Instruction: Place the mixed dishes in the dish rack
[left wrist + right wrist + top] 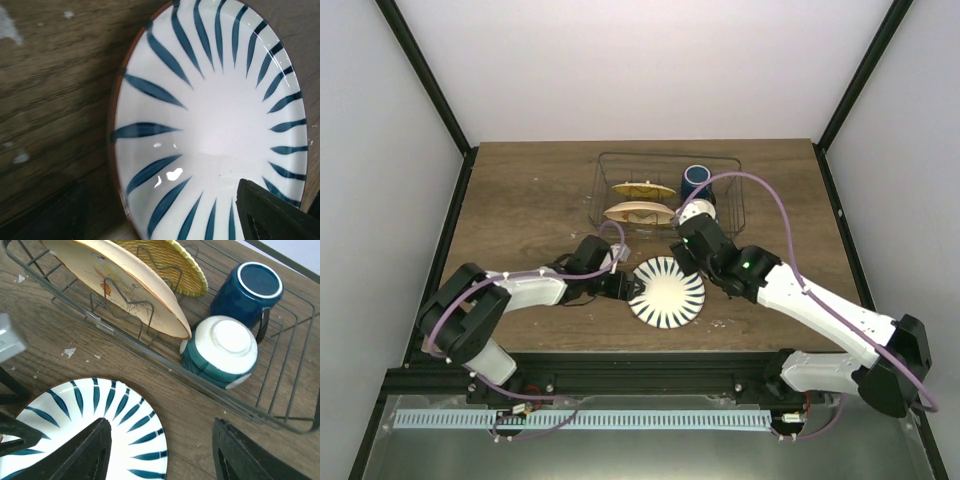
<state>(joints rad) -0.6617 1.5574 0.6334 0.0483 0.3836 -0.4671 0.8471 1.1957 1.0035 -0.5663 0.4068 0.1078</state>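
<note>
The wire dish rack (610, 160) stands at the back middle. In it the yellow-orange woven plate (170, 260) and the cream plate with the orange drawing (120, 285) stand on edge. The dark blue mug (250, 290) and a white and teal bowl (220, 350) sit upside down beside them. A white plate with blue radial stripes (668, 292) lies on the table in front of the rack. My left gripper (160, 220) is open with its jaws either side of this plate's left rim. My right gripper (165, 455) is open and empty above the table between the striped plate (100, 430) and the rack's front wire (150, 352).
The wooden table (520, 200) has small white specks on it. The rack's front wall is close behind my right gripper (692, 240). Black frame posts and white walls enclose the table on the left, right and back.
</note>
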